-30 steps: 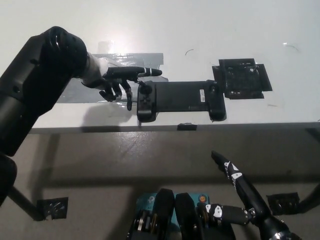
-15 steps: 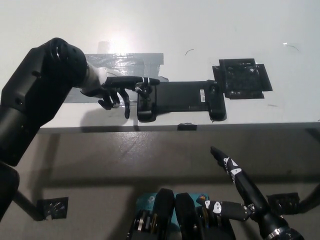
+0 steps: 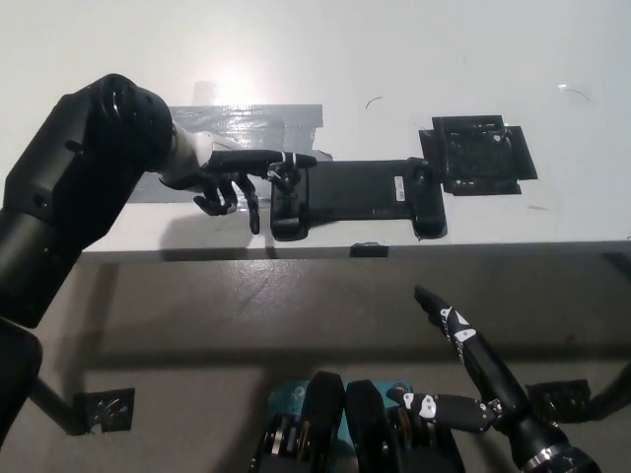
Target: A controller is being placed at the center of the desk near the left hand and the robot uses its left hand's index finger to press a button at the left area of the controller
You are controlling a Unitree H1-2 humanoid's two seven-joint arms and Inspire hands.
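Left robot hand (image 3: pixel 237 175) hovers over the desk (image 3: pixel 414 59) at the controller's left end, one finger stretched straight out toward 3 o'clock, the rest curled down toward 6 o'clock, holding nothing. The hand reads dark here rather than white; going by the pictures. The extended fingertip lies over the top left corner of the controller (image 3: pixel 355 197), touching or just above it; contact can't be confirmed from this angle. The controller lies flat near the desk's front edge, about centre, long axis running 9 to 3 o'clock, left grip nearest the hand, right grip at the far 3 o'clock end. So the target button area is directly at the fingertip, at 3 o'clock from the palm, and the pointing finger runs along the same line as the controller's long axis. My read: the press needs only a small downward push, no reach left. Which exact button is under the tip is too small to tell. Right robot hand (image 3: pixel 473 379) rests low, off the desk at 5 o'clock from the controller, fingers spread apart and holding nothing, well apart from the task; the left is clearly nearer. Grey tape patch (image 3: pixel 246 118) sits behind the hand at 12 o'clock; black square pad (image 3: pixel 478 153) just beside the controller's right end at 1 o'clock.
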